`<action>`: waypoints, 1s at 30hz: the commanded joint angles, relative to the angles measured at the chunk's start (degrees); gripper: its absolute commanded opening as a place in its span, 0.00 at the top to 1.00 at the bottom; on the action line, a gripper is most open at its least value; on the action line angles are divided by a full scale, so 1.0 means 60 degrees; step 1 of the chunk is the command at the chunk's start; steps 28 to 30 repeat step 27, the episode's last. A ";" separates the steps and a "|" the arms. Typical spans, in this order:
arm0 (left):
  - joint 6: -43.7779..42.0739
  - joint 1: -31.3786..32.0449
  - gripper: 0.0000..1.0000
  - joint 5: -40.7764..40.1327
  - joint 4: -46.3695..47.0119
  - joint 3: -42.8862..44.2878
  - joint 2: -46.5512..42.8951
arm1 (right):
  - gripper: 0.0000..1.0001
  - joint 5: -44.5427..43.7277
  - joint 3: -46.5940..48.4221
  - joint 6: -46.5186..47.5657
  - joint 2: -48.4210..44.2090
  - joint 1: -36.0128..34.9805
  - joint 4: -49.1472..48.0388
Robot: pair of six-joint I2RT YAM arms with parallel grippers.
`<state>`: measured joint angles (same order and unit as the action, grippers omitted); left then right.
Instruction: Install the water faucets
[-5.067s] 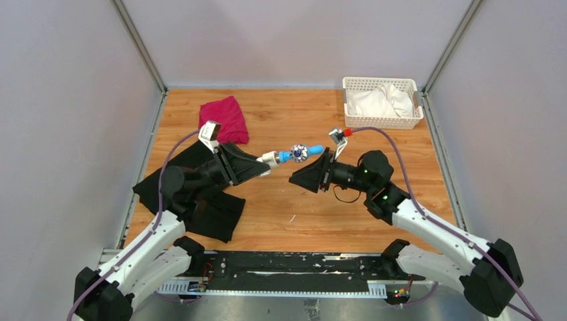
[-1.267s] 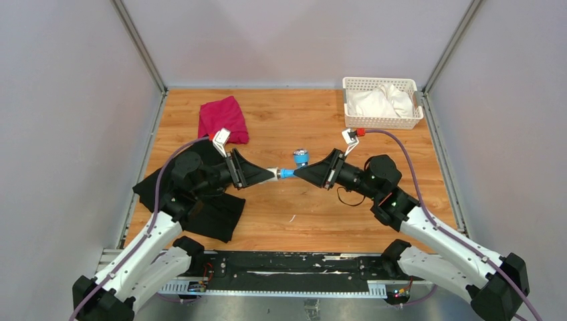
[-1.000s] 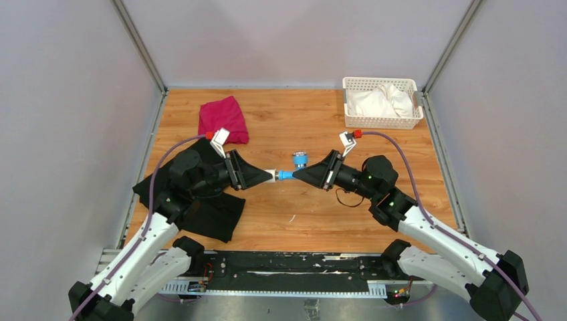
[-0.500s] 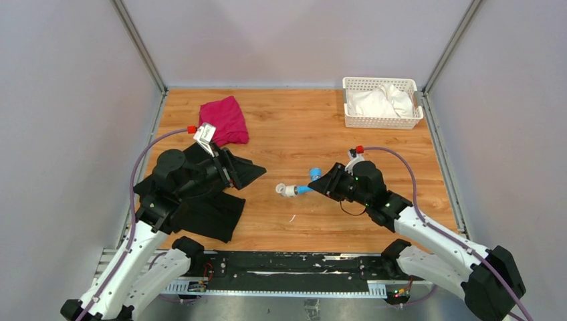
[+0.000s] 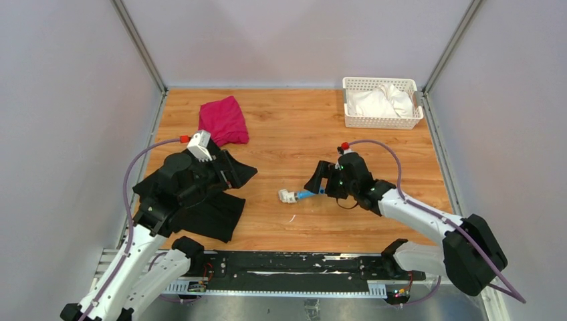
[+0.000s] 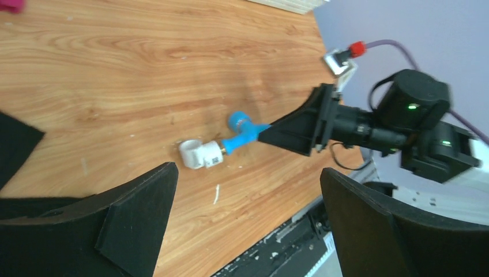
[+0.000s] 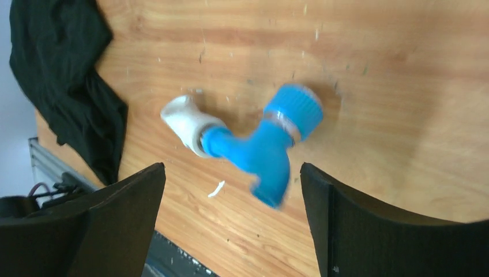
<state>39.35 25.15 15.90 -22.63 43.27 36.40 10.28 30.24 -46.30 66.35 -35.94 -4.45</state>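
Observation:
The blue water faucet (image 5: pixel 305 194) lies on the wooden table with its threaded end in a short white pipe fitting (image 5: pixel 287 196). In the right wrist view the faucet (image 7: pixel 271 144) is blurred, its spout pointing towards the gap between my right fingers. My right gripper (image 7: pixel 232 167) is open just right of the faucet (image 5: pixel 319 182) and grips nothing. My left gripper (image 6: pixel 249 173) is open and empty, well to the left over the black cloth (image 5: pixel 239 172). From the left wrist, faucet (image 6: pixel 239 131) and fitting (image 6: pixel 199 154) lie ahead.
A black cloth (image 5: pixel 207 207) lies under the left arm. A red cloth (image 5: pixel 224 119) sits at the back left. A white basket (image 5: pixel 381 120) holding white fabric stands at the back right. A small white scrap (image 5: pixel 292 218) lies near the fitting.
The left gripper opened, let go of the white fitting and drew back left. The right gripper carried the joined faucet and fitting down to the table, then opened and released it.

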 commanded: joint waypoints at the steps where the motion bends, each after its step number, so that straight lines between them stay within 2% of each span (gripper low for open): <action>1: -0.0036 -0.0031 0.00 -0.1827 -0.1099 0.0377 -0.0408 | 0.09 -0.2548 0.1962 0.1935 -0.0115 0.0132 0.3040; 2: -0.0058 -0.0031 0.00 -0.1974 -0.1268 0.0540 -0.0332 | 0.08 -0.3749 0.2312 0.2806 -0.0134 0.0133 0.3973; 6: -0.0229 -0.0031 0.00 -0.2623 -0.2288 0.1287 0.0064 | 0.06 -0.5969 0.3371 0.4091 -0.0389 0.0151 0.5494; 8: -0.0313 -0.0031 0.00 -0.3475 -0.2806 0.1761 0.0260 | 0.06 -0.6801 0.3955 0.4240 -0.0562 0.0155 0.6147; 14: -0.0848 -0.0031 0.00 -0.4717 -0.3665 0.2844 0.0503 | 0.06 -0.8984 0.5526 0.3959 -0.1421 0.0161 0.7314; 17: -0.0816 -0.0030 0.00 -0.5047 -0.3668 0.2849 0.0357 | 0.06 -0.9536 0.5490 0.3945 -0.2242 0.0156 0.7040; 23: -0.0700 -0.0031 0.00 -0.5198 -0.3676 0.2793 0.0533 | 0.07 -0.9633 0.4243 0.4146 -0.3611 0.0165 0.6062; 30: -0.0634 -0.0031 0.00 -0.5235 -0.3716 0.2917 0.0640 | 0.07 -0.9722 0.3882 0.3884 -0.3931 0.0164 0.5971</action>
